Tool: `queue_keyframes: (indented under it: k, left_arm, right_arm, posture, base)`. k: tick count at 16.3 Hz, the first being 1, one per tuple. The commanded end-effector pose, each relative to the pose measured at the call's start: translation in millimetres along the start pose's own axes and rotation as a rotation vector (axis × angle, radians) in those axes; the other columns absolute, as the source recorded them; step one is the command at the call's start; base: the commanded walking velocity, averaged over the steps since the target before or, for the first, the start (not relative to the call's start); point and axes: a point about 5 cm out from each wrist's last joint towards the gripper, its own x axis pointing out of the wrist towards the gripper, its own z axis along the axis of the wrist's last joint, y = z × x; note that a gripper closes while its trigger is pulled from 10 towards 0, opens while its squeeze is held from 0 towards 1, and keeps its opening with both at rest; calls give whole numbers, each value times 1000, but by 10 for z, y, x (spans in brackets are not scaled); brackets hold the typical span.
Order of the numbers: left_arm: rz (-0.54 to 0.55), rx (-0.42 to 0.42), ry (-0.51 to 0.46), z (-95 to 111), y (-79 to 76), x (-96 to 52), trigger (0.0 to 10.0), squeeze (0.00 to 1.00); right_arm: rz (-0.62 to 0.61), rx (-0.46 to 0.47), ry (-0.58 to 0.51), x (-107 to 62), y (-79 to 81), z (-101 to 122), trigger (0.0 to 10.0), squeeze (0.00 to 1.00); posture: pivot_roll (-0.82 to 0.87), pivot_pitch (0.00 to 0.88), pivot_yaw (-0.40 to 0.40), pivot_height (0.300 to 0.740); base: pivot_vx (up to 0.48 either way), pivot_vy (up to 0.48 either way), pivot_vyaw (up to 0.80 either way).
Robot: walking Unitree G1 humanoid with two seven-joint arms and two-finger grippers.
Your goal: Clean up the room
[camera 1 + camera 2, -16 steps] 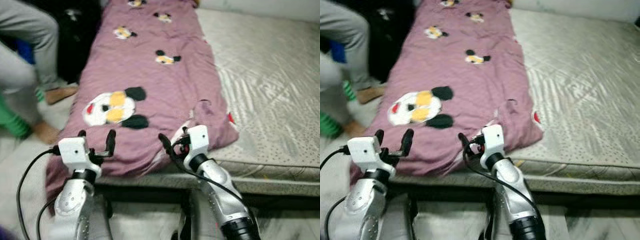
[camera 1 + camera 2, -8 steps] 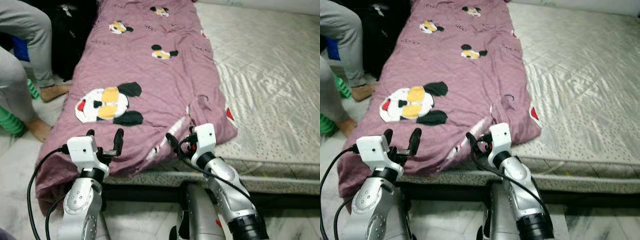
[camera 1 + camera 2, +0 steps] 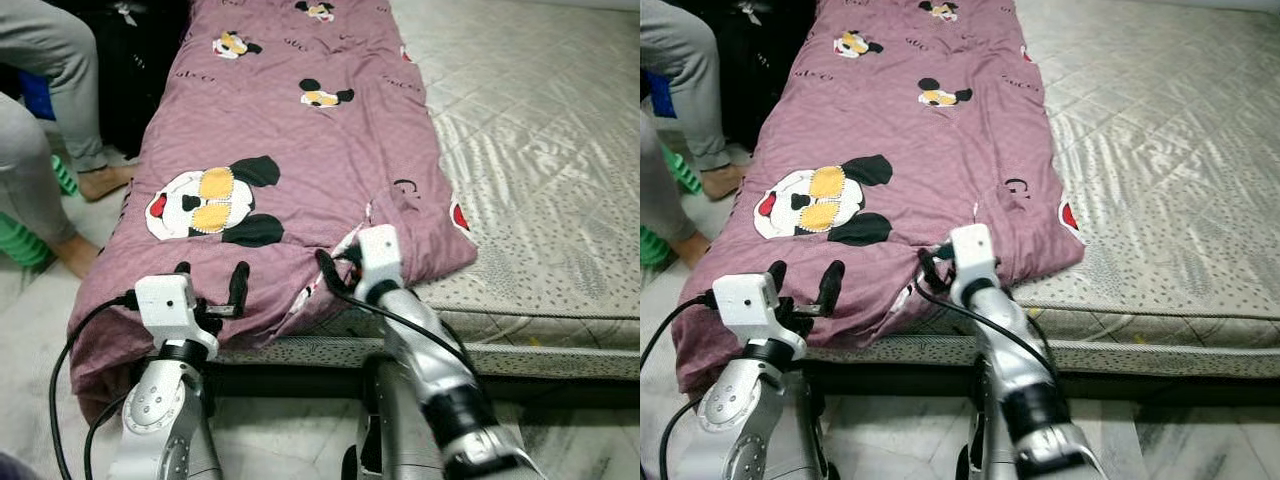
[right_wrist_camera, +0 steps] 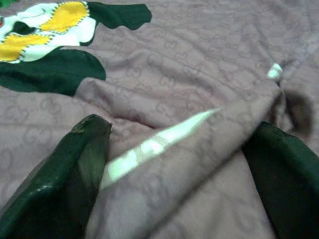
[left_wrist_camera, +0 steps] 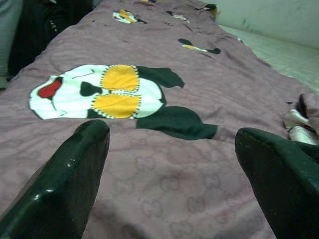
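A mauve blanket point(image 3: 300, 140) printed with cartoon mouse faces lies lengthwise along the left part of a bare grey quilted mattress point(image 3: 540, 170), its near end draping over the mattress edge toward the floor.

The right gripper point(image 3: 337, 268) sits at the blanket's near hem. Its fingers point(image 4: 60, 169) are spread apart, and a raised fold of the blanket, showing a pale strip of lining point(image 4: 149, 147), runs between them. The fabric lies between the jaws but they are not closed on it. Just beyond that fold, a large mouse-face print point(image 4: 45, 30) is ahead of the jaws.

The left gripper point(image 3: 210, 285) is held over the draped near-left part of the blanket, jaws wide apart with nothing between them. From the left wrist view, flat blanket lies under and between the fingers point(image 5: 65, 179), and the large mouse-face print lies straight ahead of them.

Well off to the left of both grippers, a person's legs point(image 3: 50, 110) in grey trousers, feet bare, stand on the floor beside the mattress.
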Motion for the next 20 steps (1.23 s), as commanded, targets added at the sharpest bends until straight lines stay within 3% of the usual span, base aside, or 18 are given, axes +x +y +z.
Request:
queue_keyframes:
  k: [1, 2, 3, 4, 10, 12, 13, 14, 18, 20]
  left_arm:
    - [18, 16, 6, 15, 24, -25, 10000, 0]
    - [19, 16, 7, 13, 21, -27, 10000, 0]
    - [20, 13, 12, 0, 2, -27, 10000, 0]
    - [20, 13, 13, -3, -1, -26, 10000, 0]
    - [21, 13, 21, -21, -12, 22, 10000, 0]
    - [26, 16, 18, -16, -1, 25, 10000, 0]
    - [27, 16, 18, -15, 2, 25, 10000, 0]
    - [28, 17, 19, -19, 3, 25, 10000, 0]
    - [21, 11, 20, -39, -23, 51, 10000, 0]
    - [16, 11, 19, -34, -26, 70, 10000, 0]
  right_arm:
    - [-58, -20, 21, 24, -42, -21, 10000, 0]
    - [-76, -29, 25, 30, -64, -23, 10000, 0]
    - [-155, -50, 47, 33, -181, -56, 0, 0]
    - [-168, -52, 52, 31, -205, -63, 0, 0]
    - [-445, -26, 122, -98, -742, -216, 0, 0]
    - [-506, -39, 122, -251, -977, -252, 3412, 0]
    - [-517, -44, 123, -288, -1019, -265, 3412, 0]
    - [-532, -59, 134, -390, -1098, -304, 2784, 0]
    - [-595, -105, 214, -843, -1297, -542, 3294, 0]
    - [-616, -92, 244, -989, -1342, -613, 2980, 0]
  posture:
    - [79, 177, -70, 501]
    - [78, 176, -70, 501]
    - [74, 171, -71, 501]
    - [73, 171, -71, 501]
    - [60, 153, -71, 501]
    - [57, 148, -74, 501]
    - [57, 148, -74, 501]
    - [57, 148, -74, 501]
    - [24, 138, -70, 501]
    - [17, 138, -63, 501]
  base:
    - [0, 0, 0]
    - [0, 0, 0]
    - [0, 0, 0]
    - [0, 0, 0]
    - [0, 0, 0]
    - [0, 0, 0]
    - [0, 0, 0]
    - [0, 0, 0]
    - [0, 0, 0]
    - [0, 0, 0]
